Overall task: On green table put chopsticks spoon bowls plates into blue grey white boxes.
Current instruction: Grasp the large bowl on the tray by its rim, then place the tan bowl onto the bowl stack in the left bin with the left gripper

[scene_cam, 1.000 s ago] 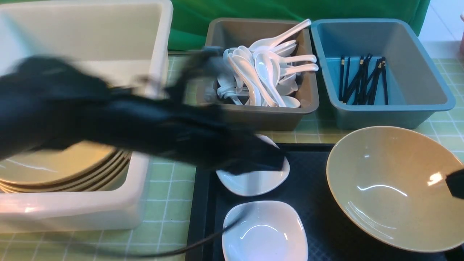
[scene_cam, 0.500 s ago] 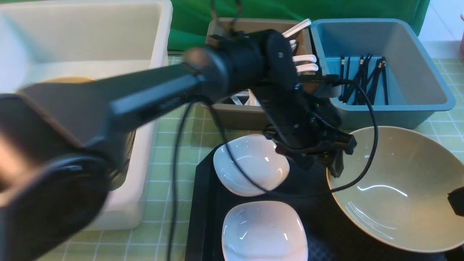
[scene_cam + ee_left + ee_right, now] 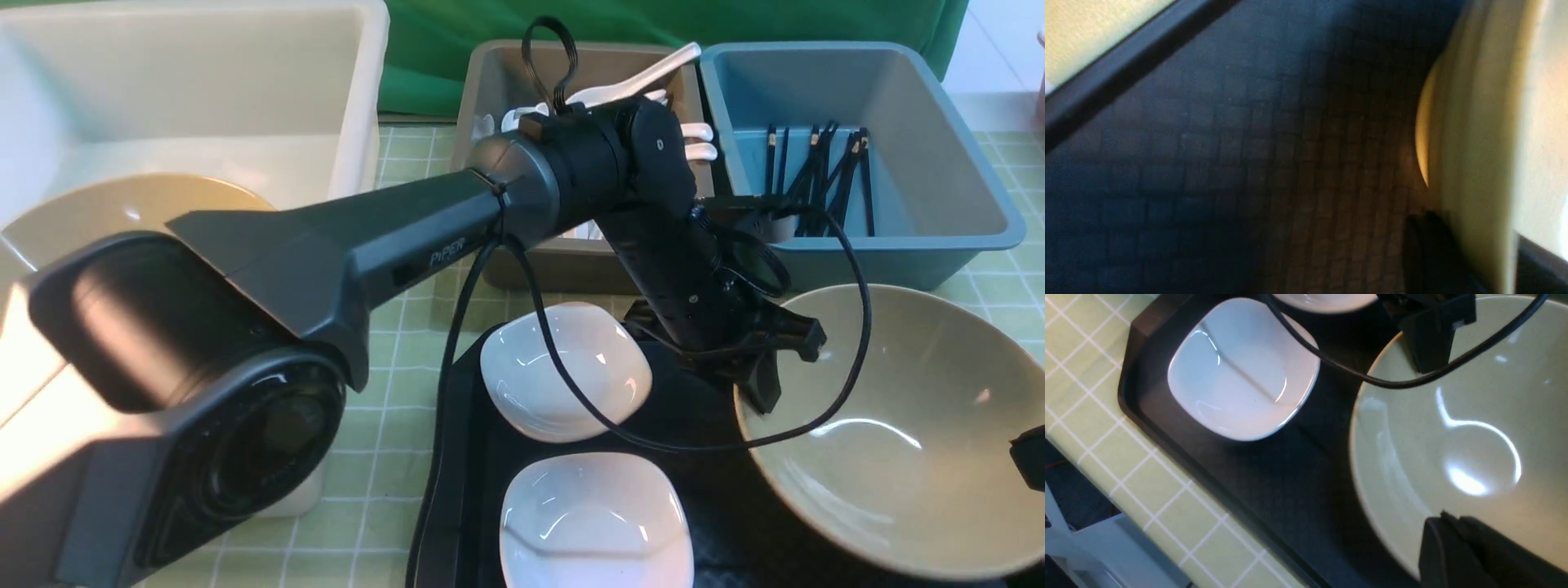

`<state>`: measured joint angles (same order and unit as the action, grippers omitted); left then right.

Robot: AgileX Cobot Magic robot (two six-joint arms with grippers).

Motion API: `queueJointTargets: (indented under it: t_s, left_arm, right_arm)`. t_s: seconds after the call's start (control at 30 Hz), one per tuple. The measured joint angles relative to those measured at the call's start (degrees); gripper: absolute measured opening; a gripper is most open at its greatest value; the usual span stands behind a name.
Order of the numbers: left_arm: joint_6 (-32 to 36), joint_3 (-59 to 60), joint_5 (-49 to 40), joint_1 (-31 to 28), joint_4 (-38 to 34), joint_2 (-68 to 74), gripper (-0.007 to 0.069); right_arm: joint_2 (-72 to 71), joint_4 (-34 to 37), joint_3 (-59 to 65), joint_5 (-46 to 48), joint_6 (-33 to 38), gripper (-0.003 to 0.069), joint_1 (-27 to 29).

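Observation:
A large beige bowl [image 3: 898, 457] sits on the right of a black tray [image 3: 710, 465]. My left gripper [image 3: 763, 392] reaches across to the bowl's left rim. In the left wrist view the jaws [image 3: 1486, 253] stand one on each side of the bowl's wall [image 3: 1474, 122], shut on it. My right gripper [image 3: 1027, 457] is shut and empty, just over the bowl's inside near its right rim [image 3: 1449, 522]. Two small white dishes [image 3: 563, 367] [image 3: 596, 518] lie on the tray's left part.
A white box [image 3: 359, 98] at the left holds beige plates [image 3: 122, 212]. A grey box [image 3: 490, 82] holds white spoons [image 3: 637, 77]. A blue box [image 3: 963, 237] holds black chopsticks [image 3: 816, 180]. The left arm's cable hangs over the dishes.
My left arm swung right from the white box to the big bowl's left rim and settled on it. My right gripper dropped slightly at the bowl's right side.

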<state>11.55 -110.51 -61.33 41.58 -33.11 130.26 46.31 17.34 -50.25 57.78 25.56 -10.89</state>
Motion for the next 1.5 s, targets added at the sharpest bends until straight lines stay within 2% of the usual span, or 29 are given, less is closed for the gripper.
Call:
queueJointTargets:
  t_s: [0.17,0.27,0.3,0.33,0.37,0.47,0.53,0.57,0.6,0.63,0.73,0.87,1.0,1.07,1.1,1.23,1.33,1.5]
  left_arm:
    - [1.46,0.0,-1.62,-1.46,0.71,-2.62,0.0015]
    - [3.17,0.05,-3.39,-3.88,3.0,-7.24,0.0016]
    - [3.65,0.05,-3.55,-5.48,3.07,-9.9,0.0016]
    - [3.66,0.05,-3.6,-5.98,3.07,-10.72,0.0016]
    - [4.07,0.05,-4.02,-7.91,2.93,-13.85,0.0016]
    - [5.12,0.05,-7.56,-13.09,2.53,-21.07,0.0016]
    - [5.82,0.12,-9.06,-15.53,2.53,-23.56,0.0016]
    - [6.39,1.33,-10.23,-19.82,2.66,-28.96,0.0016]
    - [6.39,1.33,-10.23,-19.82,2.66,-28.96,0.0016]
    - [6.82,4.28,-10.35,-24.85,2.42,-34.23,0.0016]
    - [7.29,10.29,-10.35,-33.46,1.79,-42.03,0.0016]
    - [7.61,25.32,-9.44,-48.51,0.75,-52.66,0.0016]
    - [7.76,41.22,-4.13,-65.52,-4.52,-61.39,0.0016]
    - [7.76,45.3,-1.63,-70.09,-6.37,-63.28,0.0016]
    - [7.76,50.53,2.8,-73.3,-8.41,-64.39,0.0016]
    - [7.37,57.47,10.08,-74.87,-9.69,-63.43,0.0016]
    - [7.02,59.69,12.23,-74.87,-9.07,-61.98,0.0016]
    - [4.31,60.02,13.44,-74.87,-4.69,-61.84,0.0019]
  right_arm:
    - [-0.21,3.77,0.05,-0.99,5.21,0.0043,0.0]
    - [-1.23,11.68,0.04,-3.7,11.72,0.0047,0.0]
    - [-1.65,16.4,0.04,-5.44,15.64,0.0047,0.0]
    - [-1.73,17.1,0.04,-5.68,16.25,0.0047,0.0]
    - [-1.93,22.9,0.04,-7.83,21.12,0.0047,0.0]
    - [-1.88,31.62,-0.51,-9.58,29.12,0.0047,0.0]
    - [-1.71,33.88,-1.05,-10.06,31.51,0.0047,0.0]
    - [-1.12,35.85,-1.81,-10.36,34.1,0.0047,0.0]
    - [-1.02,36.0,-1.9,-10.43,34.42,0.0047,0.0]
    - [-0.08,36.8,-2.62,-10.93,36.28,0.0047,0.0]
    - [2.43,38.1,-3.36,-11.13,39.0,0.0047,0.0]
    - [6.56,41.01,-3.5,-11.07,42.04,0.0048,0.0]
    - [10.93,44.03,-3.5,-10.29,44.94,0.0055,-0.83]
    - [11.92,44.42,-3.5,-10.66,46.4,0.0057,-2.13]
    - [13.22,44.75,-3.5,-11.02,47.96,0.0057,-4.18]
    - [15.39,44.93,-3.5,-11.3,50.7,0.0058,-9.34]
    - [16.5,45.17,-3.5,-12.17,51.34,0.0063,-11.74]
    - [17.66,45.28,-3.5,-13.46,51.58,0.007,-12.56]
